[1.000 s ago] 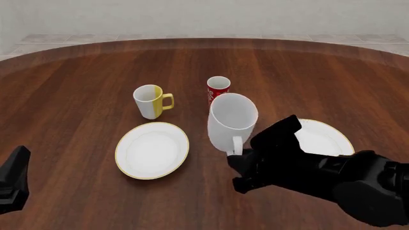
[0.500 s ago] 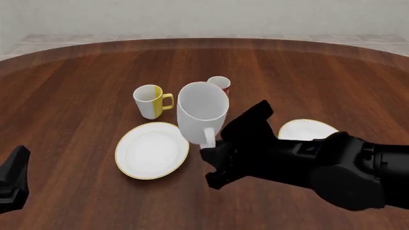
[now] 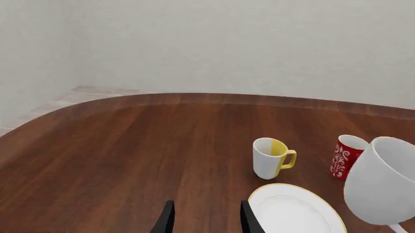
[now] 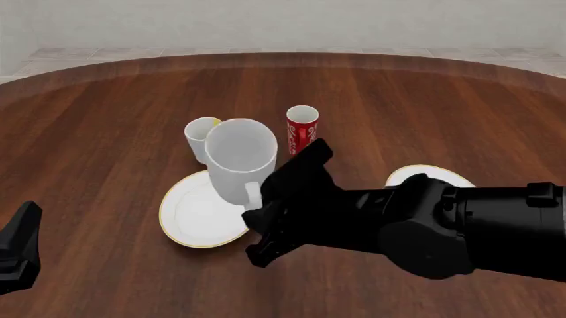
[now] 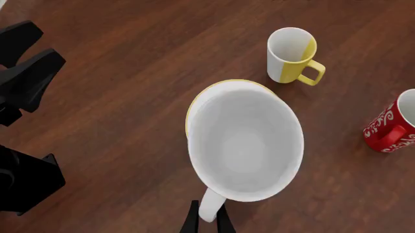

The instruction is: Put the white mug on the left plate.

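- Front view, far left: my left gripper (image 4: 18,255) sits low at the near table edge, well apart from every mug and plate. In the left wrist view its fingers (image 3: 167,219) stand apart with nothing between them. It plays no part in the carry.
- Left plate (image 4: 187,222): bare of any mug at this moment. Its gold rim shows on the near and left sides; the far right part is covered by the mug held above it.
- White mug (image 4: 240,159): off the table, upright with a slight tilt, mouth up, hanging over the left plate. The right wrist view looks straight down into the mug (image 5: 245,143) with the plate rim (image 5: 194,104) showing beyond it, so I judge the alignment close.
- Progress: pickup and carry done; lowering and release remain. The mug is not yet set down.
- My right gripper (image 5: 207,221): clamped on the mug's handle, fingers closed either side of the loop.
- Right arm: stretched across from the right side, low over the table, hiding most of the right plate (image 4: 442,177).
- Yellow-handled mug (image 4: 198,134) and red mug (image 4: 301,128) stand behind the left plate, clear of it.
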Available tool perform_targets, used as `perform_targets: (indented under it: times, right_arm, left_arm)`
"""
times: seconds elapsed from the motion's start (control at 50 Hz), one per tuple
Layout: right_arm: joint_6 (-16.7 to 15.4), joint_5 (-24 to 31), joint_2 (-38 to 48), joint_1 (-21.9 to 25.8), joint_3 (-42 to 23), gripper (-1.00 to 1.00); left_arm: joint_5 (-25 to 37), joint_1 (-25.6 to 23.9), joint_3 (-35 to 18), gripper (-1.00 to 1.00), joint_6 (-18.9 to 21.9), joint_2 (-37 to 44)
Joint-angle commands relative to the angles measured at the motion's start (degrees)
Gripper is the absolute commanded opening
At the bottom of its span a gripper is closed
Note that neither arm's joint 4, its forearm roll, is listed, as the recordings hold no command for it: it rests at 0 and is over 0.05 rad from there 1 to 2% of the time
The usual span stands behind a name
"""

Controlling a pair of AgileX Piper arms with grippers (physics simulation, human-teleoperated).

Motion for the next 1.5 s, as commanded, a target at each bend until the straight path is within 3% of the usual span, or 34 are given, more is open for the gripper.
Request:
perform_targets:
  times: [0.02,0.62,1.5]
  right_arm:
    - [0.3,0.6,2.8,1.7,-3.4,-1.0]
    - [-0.1,1.0,9.7,-0.7,-8.9,-1.0]
    - [0.2,1.0,17.1,0.7,-13.6,-1.0]
  left_arm:
    - [-0.6,-0.1,0.2,1.0,-0.2,0.6]
    - [-2.6,0.3,0.5,1.0,-0.4,2.5]
    - [-2.3,0.5,0.4,1.0,-0.9,2.3]
